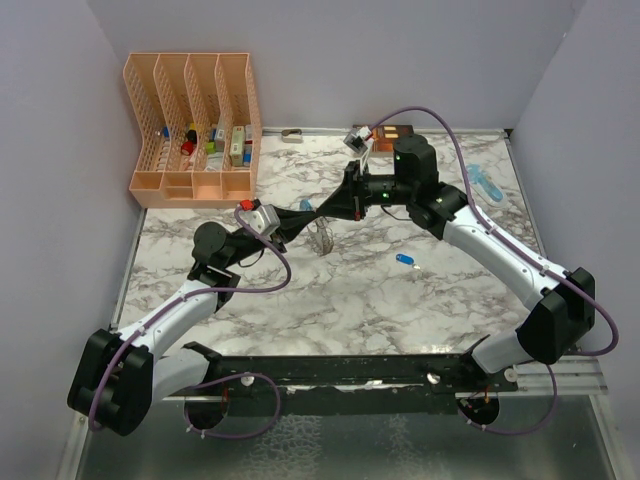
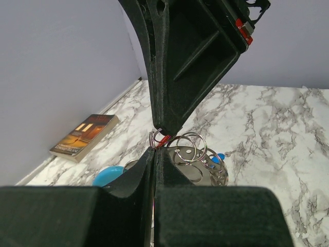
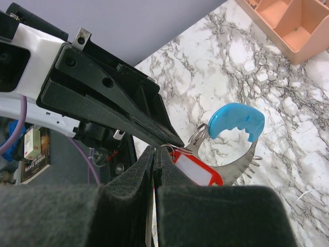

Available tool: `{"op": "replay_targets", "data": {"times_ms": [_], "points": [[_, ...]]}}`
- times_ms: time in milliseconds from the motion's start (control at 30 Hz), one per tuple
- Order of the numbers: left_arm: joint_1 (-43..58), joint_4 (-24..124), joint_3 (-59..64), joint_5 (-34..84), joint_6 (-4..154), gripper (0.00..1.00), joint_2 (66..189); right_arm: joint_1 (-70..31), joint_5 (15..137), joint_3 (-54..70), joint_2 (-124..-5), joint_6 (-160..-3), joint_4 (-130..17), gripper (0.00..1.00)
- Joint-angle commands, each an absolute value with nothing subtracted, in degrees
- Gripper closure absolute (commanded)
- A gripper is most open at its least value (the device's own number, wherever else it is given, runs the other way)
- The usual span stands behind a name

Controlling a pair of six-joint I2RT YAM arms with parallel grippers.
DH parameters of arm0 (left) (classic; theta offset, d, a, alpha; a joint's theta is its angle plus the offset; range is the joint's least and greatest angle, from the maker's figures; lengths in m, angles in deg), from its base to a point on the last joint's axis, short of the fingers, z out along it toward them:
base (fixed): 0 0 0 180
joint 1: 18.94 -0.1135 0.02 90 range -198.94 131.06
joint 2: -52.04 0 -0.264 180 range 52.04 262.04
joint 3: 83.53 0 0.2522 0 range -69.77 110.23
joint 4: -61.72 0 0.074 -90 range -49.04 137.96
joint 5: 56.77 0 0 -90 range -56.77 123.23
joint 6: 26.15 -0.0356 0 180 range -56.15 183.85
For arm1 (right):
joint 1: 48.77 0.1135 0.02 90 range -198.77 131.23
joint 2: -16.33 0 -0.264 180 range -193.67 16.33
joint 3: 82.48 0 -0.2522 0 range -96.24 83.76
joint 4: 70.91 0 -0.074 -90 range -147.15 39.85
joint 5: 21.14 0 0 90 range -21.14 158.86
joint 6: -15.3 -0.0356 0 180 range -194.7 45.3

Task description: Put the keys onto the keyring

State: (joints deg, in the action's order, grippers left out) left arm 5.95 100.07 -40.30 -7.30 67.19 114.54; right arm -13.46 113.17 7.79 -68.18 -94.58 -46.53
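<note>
from above, my left gripper [image 1: 312,212] and right gripper [image 1: 328,206] meet tip to tip over the middle of the marble table [image 1: 330,300], both pairs of fingers pressed together. the keyring [image 1: 322,237] hangs in the air just under that meeting point. the dark blue key [image 1: 405,260] lies flat on the table to the right of it, well apart, its long axis running roughly left to right. the peach file organizer [image 1: 190,190] stands at the far left; each of its four slots holds small coloured bits, too small to name. through my left wrist camera, my left gripper [image 2: 154,150] is pinched tight, with the right gripper [image 2: 165,128] coming down onto it from above; a small ring and a sliver of the red key [image 2: 163,139] sit right between the tips, and the keyring's [image 2: 190,149] larger rings dangle just behind. through my right wrist camera, my right gripper [image 3: 154,150] seems to be clamping the near end of the red key [image 3: 198,172], whose tag points away to the lower right, while the left gripper [image 3: 177,143] seems to nip a ring of the keyring [image 3: 198,136]; the light-blue strap [image 3: 234,121] curves above the tag.
</note>
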Motion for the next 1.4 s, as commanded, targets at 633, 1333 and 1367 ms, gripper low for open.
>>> {"op": "replay_targets", "data": {"times_ms": [633,1333,1367], "points": [[6.46,103.96,-39.91,-8.81,68.00,1.00,113.50,-13.17,107.10,5.63,-67.29,-94.90,-46.52,0.99],[6.49,101.15,-40.53,-8.29,65.55,1.00,113.90,-13.17,107.79,3.24,-66.42,-95.70,-45.82,0.99],[6.53,101.20,-40.48,-8.33,65.55,1.00,113.91,-13.17,107.79,3.14,-66.44,-95.69,-45.78,0.99]]}}
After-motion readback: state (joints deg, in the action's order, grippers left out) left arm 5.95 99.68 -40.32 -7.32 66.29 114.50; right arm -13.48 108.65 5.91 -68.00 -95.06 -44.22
